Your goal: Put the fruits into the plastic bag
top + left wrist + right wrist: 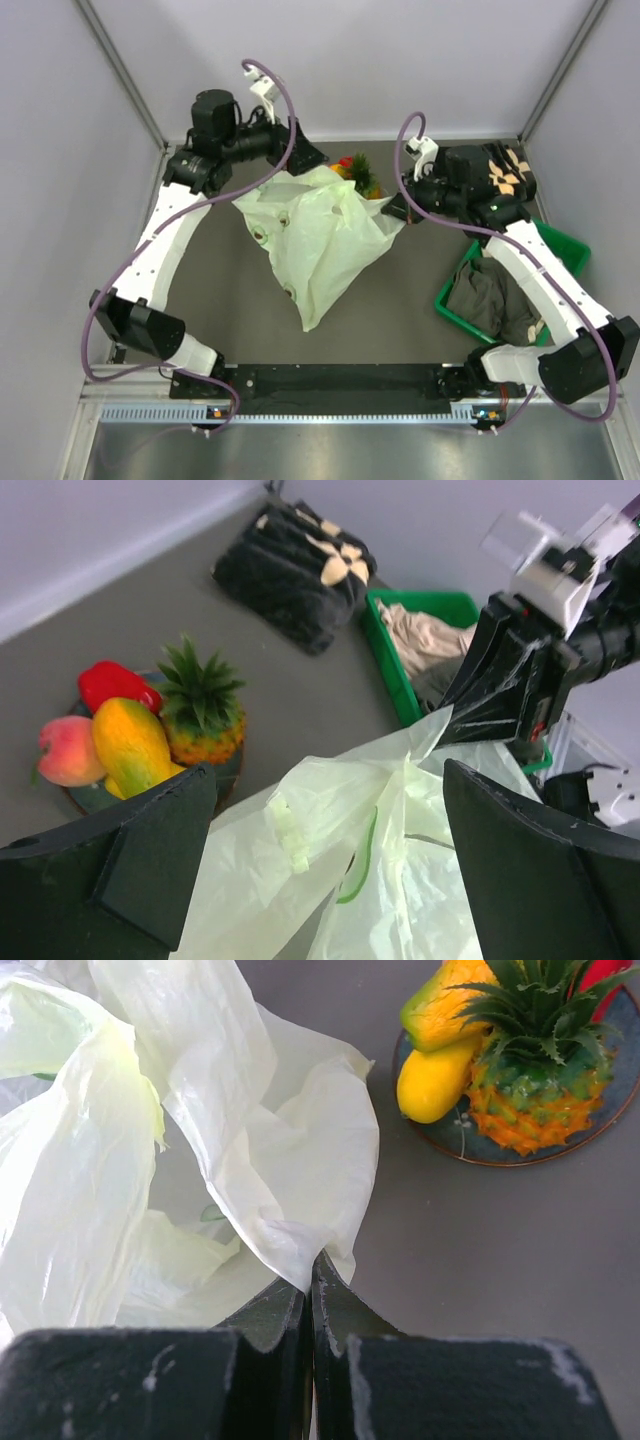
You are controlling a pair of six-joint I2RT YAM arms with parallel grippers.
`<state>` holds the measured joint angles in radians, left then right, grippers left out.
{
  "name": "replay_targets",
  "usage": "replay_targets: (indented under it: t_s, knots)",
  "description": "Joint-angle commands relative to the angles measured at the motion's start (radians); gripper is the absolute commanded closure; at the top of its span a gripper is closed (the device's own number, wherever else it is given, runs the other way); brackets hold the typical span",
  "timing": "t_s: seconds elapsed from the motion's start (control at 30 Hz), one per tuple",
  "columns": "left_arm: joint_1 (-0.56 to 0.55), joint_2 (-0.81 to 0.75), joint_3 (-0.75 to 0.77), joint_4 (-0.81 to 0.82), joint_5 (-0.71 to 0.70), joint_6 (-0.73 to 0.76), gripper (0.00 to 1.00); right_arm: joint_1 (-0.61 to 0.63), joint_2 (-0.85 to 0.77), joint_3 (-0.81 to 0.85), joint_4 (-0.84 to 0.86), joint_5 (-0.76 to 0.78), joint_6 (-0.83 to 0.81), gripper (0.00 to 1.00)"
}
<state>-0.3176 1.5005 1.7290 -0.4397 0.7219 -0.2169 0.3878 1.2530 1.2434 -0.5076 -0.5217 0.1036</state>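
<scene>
Progress: no fruit bagged, as far as I can see. All the fruit (352, 168) sits on the plate (610, 1090) at the far side of the worktop (410, 300), just beyond the bag (320, 240). The bag is translucent and lies crumpled, mouth end toward the plate. No fruit shape shows through it in any view, so I read it as empty.

Hands:
- right hand (312, 1275): fingers pressed together, pinching a thin edge of the bag at the mouth, near the plate.
- left hand (328, 778): spread wide over the other side of the mouth, holding nothing. Bag film lies below and between its fingers; can't tell if it touches them.

My read of the step: getting the mouth open. One side is gripped, the other isn't. Left to do: secure or prop the second side, then every transfer.

Counts:
- pineapple (205, 720): 1
- mango and peach: 2, an orange-yellow mango (130, 745) and a pinkish peach (65, 750)
- red one (112, 683): 1
- yellow piece (435, 1080): 1, tucked against the pineapple
- total 5 fruit visible; can't tell if anything hides behind the pineapple
- bag 1, plate 1
- basket (565, 250): 1, on the right, with clothes (490, 295) in it
- dark cloth (510, 170): 1, folded, beyond the basket
</scene>
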Motion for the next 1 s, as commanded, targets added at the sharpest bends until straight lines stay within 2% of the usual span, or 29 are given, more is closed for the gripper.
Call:
replay_targets:
  t_s: [0.0,0.1,0.2,0.37,0.5,0.53,0.6,0.63,0.73,0.77,0.83,0.87,0.93,0.97]
  knots:
    - [-0.020,0.024,0.009,-0.062,0.031,0.114,0.01,-0.004,0.014,0.039,0.035,-0.057,-0.018,1.00]
    - [-0.034,0.044,-0.006,-0.117,-0.015,0.164,0.05,-0.004,0.022,0.041,0.035,-0.075,-0.015,1.00]
    - [-0.040,0.034,-0.046,-0.093,-0.036,0.177,0.05,-0.004,0.026,0.045,0.032,-0.080,-0.016,1.00]
    - [-0.049,0.036,-0.075,-0.148,-0.033,0.198,0.06,-0.006,0.026,0.042,0.027,-0.070,-0.015,1.00]
    - [-0.054,0.012,-0.124,-0.185,-0.071,0.208,0.16,-0.006,0.040,0.041,0.037,-0.069,-0.008,1.00]
    - [-0.054,0.006,-0.141,-0.186,-0.085,0.208,0.22,-0.006,0.043,0.044,0.040,-0.069,-0.008,1.00]
    - [-0.052,-0.011,-0.155,-0.183,-0.102,0.209,0.28,-0.006,0.059,0.050,0.040,-0.070,-0.008,1.00]
    - [-0.054,-0.014,-0.167,-0.182,-0.102,0.208,0.38,-0.004,0.066,0.059,0.040,-0.070,-0.013,1.00]
    - [-0.054,-0.013,-0.178,-0.198,-0.088,0.197,0.56,-0.006,0.083,0.077,0.038,-0.074,-0.016,1.00]
    - [-0.055,-0.008,-0.180,-0.208,-0.085,0.197,0.70,-0.004,0.086,0.082,0.046,-0.074,-0.015,1.00]
    - [-0.055,-0.006,-0.180,-0.234,-0.084,0.197,0.81,-0.006,0.100,0.102,0.049,-0.074,-0.005,1.00]
    - [-0.054,-0.013,-0.181,-0.238,-0.085,0.200,0.90,-0.006,0.108,0.109,0.052,-0.074,-0.004,1.00]
    - [-0.055,-0.028,-0.189,-0.231,-0.107,0.200,1.00,0.000,0.123,0.128,0.067,-0.084,0.008,1.00]
    - [-0.055,-0.046,-0.190,-0.226,-0.122,0.192,1.00,0.005,0.129,0.134,0.072,-0.084,0.010,1.00]
